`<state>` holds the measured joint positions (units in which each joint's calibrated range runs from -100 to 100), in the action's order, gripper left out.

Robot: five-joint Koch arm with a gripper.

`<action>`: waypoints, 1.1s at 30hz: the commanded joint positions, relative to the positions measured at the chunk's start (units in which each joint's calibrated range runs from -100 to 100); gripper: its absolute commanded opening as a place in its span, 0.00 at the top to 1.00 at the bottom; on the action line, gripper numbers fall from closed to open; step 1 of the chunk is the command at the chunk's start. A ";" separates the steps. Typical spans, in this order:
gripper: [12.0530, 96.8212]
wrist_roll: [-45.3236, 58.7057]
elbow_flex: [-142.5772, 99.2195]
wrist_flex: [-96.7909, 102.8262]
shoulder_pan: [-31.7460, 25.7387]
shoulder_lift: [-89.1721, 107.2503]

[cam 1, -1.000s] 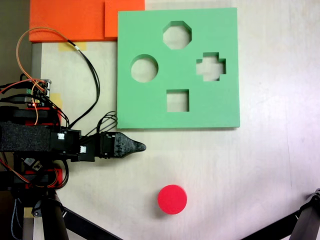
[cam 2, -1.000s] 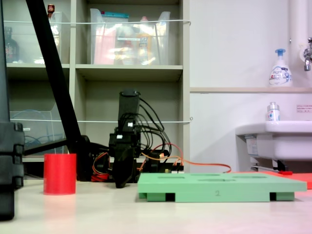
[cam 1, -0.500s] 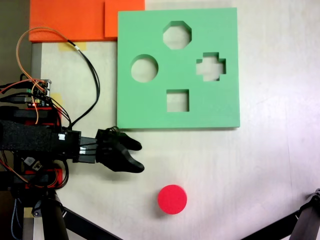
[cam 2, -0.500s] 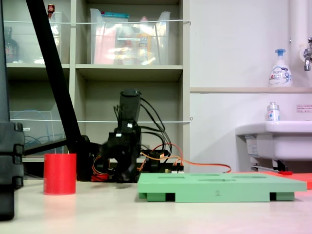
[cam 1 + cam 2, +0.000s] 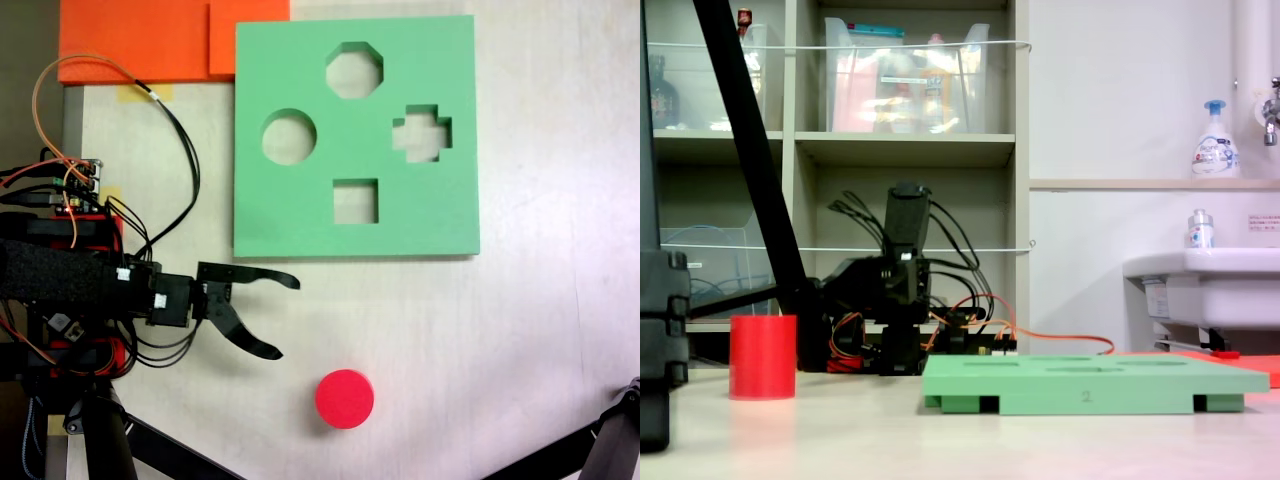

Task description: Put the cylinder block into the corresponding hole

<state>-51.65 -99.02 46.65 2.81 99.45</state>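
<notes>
The red cylinder block [image 5: 345, 398] stands upright on the pale table, below the green foam board [image 5: 300, 210]; from the side it shows at the left [image 5: 763, 357]. The circular hole [image 5: 289, 137] is in the board's left part, near the octagonal, cross and square cutouts. My gripper [image 5: 284, 318] is part open, its two black fingers apart, one tip by the board's lower edge and the other pointing down-right. It sits up and to the left of the block, apart from it, with nothing between the fingers. In the side view the gripper [image 5: 895, 330] is dark and low to the left of the board.
Orange foam sheets [image 5: 140, 40] lie at the top left. Loose wires [image 5: 175, 130] loop left of the board. Black tripod legs [image 5: 160, 445] cross the bottom corners. Shelves [image 5: 840, 140] and a sink [image 5: 1210, 285] stand behind the table.
The gripper has rotated at the wrist and opened only slightly. It has stayed left of the block. Block and board have not moved.
</notes>
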 commanded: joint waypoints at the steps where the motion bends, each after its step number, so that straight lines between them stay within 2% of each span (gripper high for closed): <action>1: 0.52 -1.61 -0.98 4.73 0.54 0.55; 5: 0.47 -1.42 -0.98 3.95 0.54 0.55; 12: 0.18 1.37 -0.98 5.11 1.03 0.55; 15: 0.11 1.47 -0.98 7.13 1.66 -4.48; 23: 0.10 1.37 4.60 43.72 4.10 -55.60; 33: 0.10 1.32 18.06 45.36 5.96 -75.71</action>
<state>-50.48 -83.34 86.69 8.38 25.85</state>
